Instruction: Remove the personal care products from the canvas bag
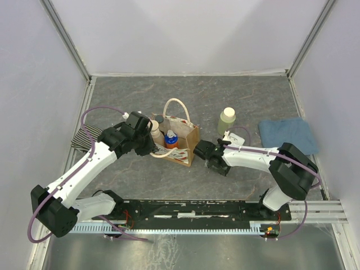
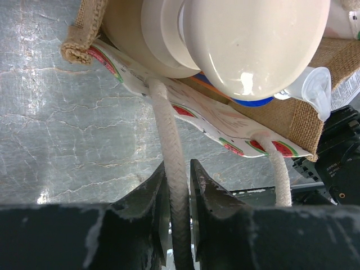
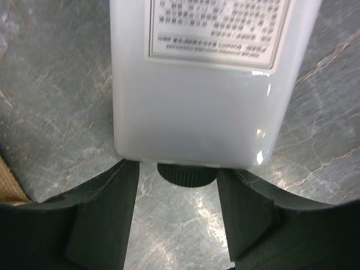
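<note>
Left arm [image 1: 84, 169] and right arm [image 1: 253, 154]: white links, black joint housings, each trailed by a looping purple cable [image 1: 101, 109]. Both bolt onto a black base plate [image 1: 191, 209]. Left gripper [image 2: 179, 169]: scuffed matte-black fingers [image 2: 143, 202].

High rear overview, wrist close-ups, common canvas bag [image 1: 190, 139]

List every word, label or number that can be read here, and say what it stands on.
No text reads clearly in any view.
white bottle: label of fine print, too blurred to read.
bag: white side panel printed in red and green, no legible words.
blue-and-orange bottle: print too small to read.
</note>
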Available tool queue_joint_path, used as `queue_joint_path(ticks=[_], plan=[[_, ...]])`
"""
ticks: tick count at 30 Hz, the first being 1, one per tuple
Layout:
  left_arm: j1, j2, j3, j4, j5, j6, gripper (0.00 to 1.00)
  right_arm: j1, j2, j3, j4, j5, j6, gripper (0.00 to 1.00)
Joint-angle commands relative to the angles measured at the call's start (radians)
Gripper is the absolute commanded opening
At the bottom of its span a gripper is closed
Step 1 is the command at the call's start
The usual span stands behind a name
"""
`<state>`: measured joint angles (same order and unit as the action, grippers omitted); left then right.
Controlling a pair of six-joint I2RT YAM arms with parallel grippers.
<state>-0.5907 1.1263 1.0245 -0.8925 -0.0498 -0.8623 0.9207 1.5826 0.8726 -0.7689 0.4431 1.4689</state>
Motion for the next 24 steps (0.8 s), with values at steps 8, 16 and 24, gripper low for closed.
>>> queue_joint_path(ticks=[8, 16, 24], plan=[[0.001, -0.023, 0.017, -0.006, 0.000, 0.045, 0.27, -0.002, 0.012, -0.007, -0.026, 0.204, 0.025, 0.61], [0.002, -0.035, 0.016, -0.013, -0.005, 0.049, 0.27, -0.001, -0.028, -0.017, -0.079, 0.253, 0.010, 0.04], [0.002, -0.036, 0.008, -0.007, -0.002, 0.046, 0.27, 0.016, -0.198, 0.038, -0.236, 0.340, -0.026, 0.00]])
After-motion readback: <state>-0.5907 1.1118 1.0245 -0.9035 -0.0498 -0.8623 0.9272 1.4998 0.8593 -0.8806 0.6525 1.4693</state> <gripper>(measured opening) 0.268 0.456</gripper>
